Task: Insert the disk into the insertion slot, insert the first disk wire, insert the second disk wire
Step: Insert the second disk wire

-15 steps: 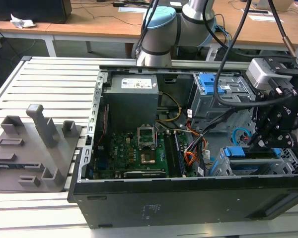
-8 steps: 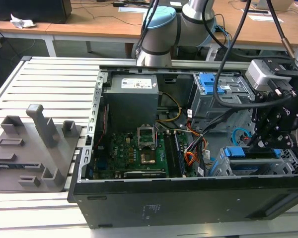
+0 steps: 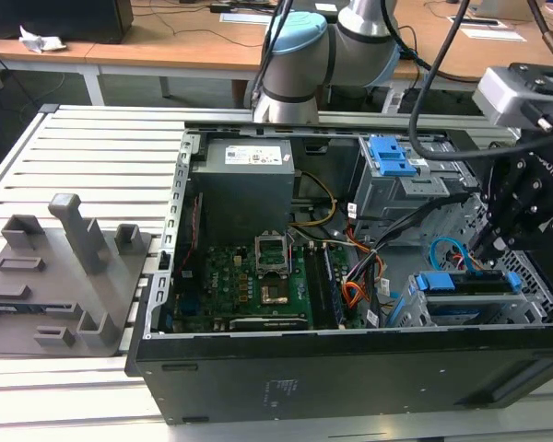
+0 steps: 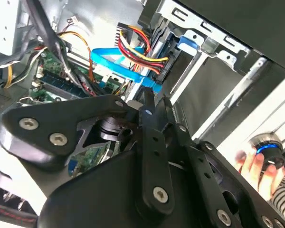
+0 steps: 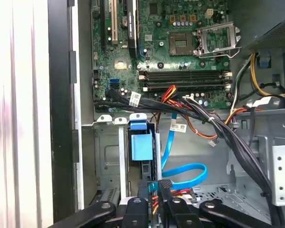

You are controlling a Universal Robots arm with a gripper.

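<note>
The disk [image 3: 468,284] sits seated in its slot [image 3: 461,308], blue frame showing at the computer case's [image 3: 350,368] corner on the exterior view's right. The gripper [image 5: 154,192] is low at the disk's rear, jaws still closing, empty, close by the light-blue cable [image 5: 187,173]; the red-orange wire bundle [image 4: 137,50] appears already plugged in. In my judgement the second wire step is in hand; seating it calls for a straight, square push. A hand [image 4: 256,166] waits outside the case.
</note>
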